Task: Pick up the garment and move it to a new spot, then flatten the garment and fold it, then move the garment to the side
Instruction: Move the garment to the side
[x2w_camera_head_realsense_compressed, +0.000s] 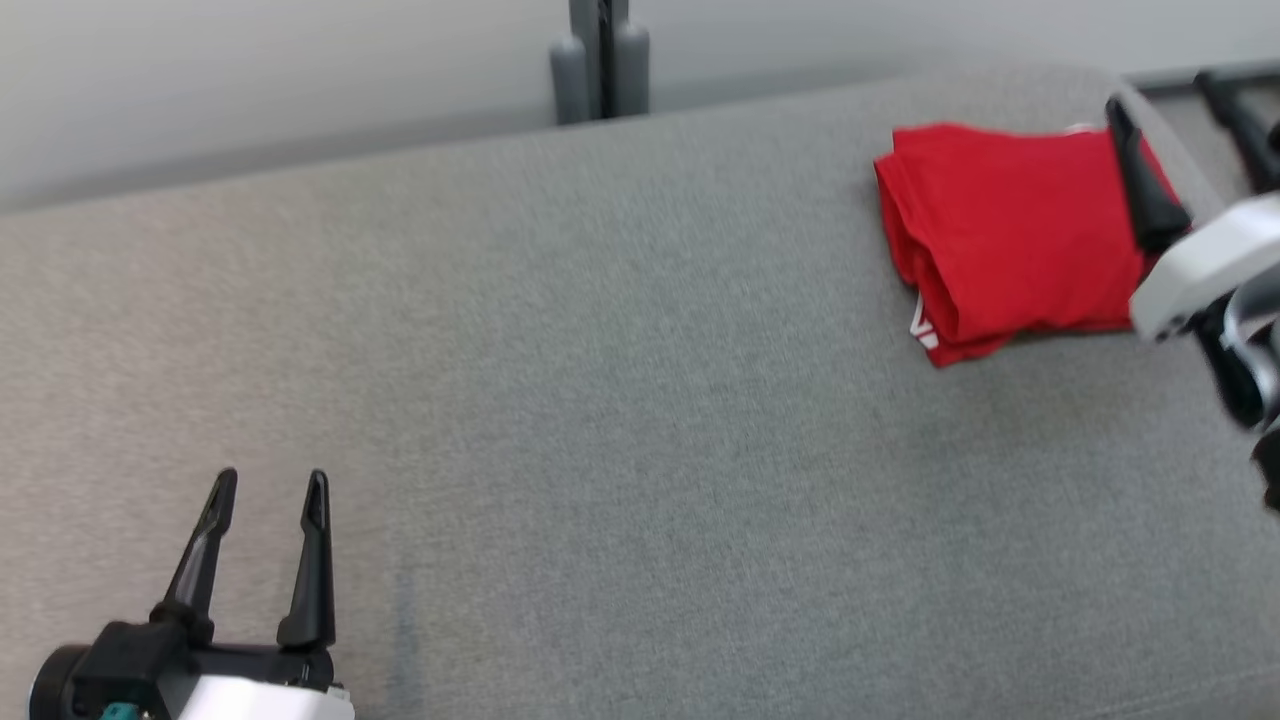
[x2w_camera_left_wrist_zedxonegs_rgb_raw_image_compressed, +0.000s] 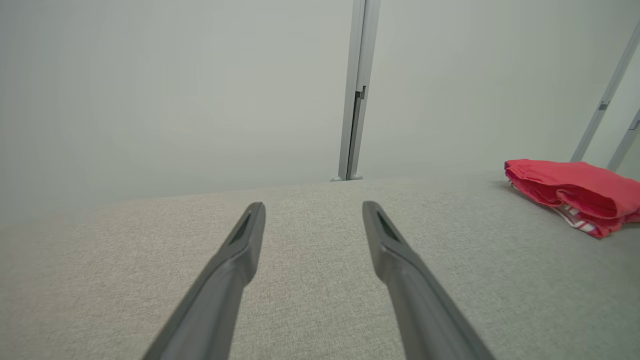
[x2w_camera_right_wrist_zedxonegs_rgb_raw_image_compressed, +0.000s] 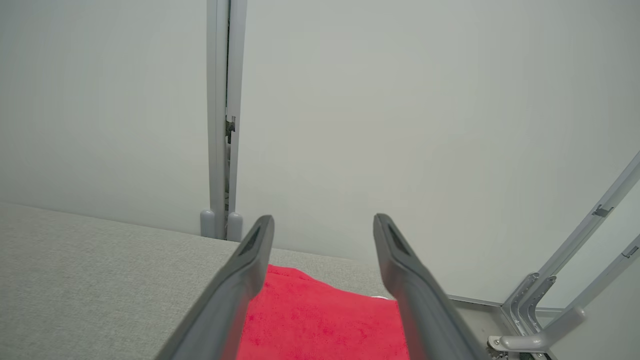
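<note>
The garment (x2w_camera_head_realsense_compressed: 1010, 230) is red with a bit of white trim and lies folded on the grey fabric table (x2w_camera_head_realsense_compressed: 620, 400) at the far right. My right gripper (x2w_camera_head_realsense_compressed: 1160, 90) hangs open over the garment's right side, nothing between its fingers. The right wrist view has that open gripper (x2w_camera_right_wrist_zedxonegs_rgb_raw_image_compressed: 324, 219) above the red garment (x2w_camera_right_wrist_zedxonegs_rgb_raw_image_compressed: 320, 320). At the near left my left gripper (x2w_camera_head_realsense_compressed: 272, 478) stands open and empty over bare table. From the left wrist, the open gripper (x2w_camera_left_wrist_zedxonegs_rgb_raw_image_compressed: 312, 206) points at the back wall, with the garment (x2w_camera_left_wrist_zedxonegs_rgb_raw_image_compressed: 570, 187) far off to the right.
A grey upright post (x2w_camera_head_realsense_compressed: 600, 60) stands behind the table's back edge, against a pale wall. Metal frame bars (x2w_camera_right_wrist_zedxonegs_rgb_raw_image_compressed: 545, 300) rise just past the table's right end, close to the garment. The table's back edge runs right behind the garment.
</note>
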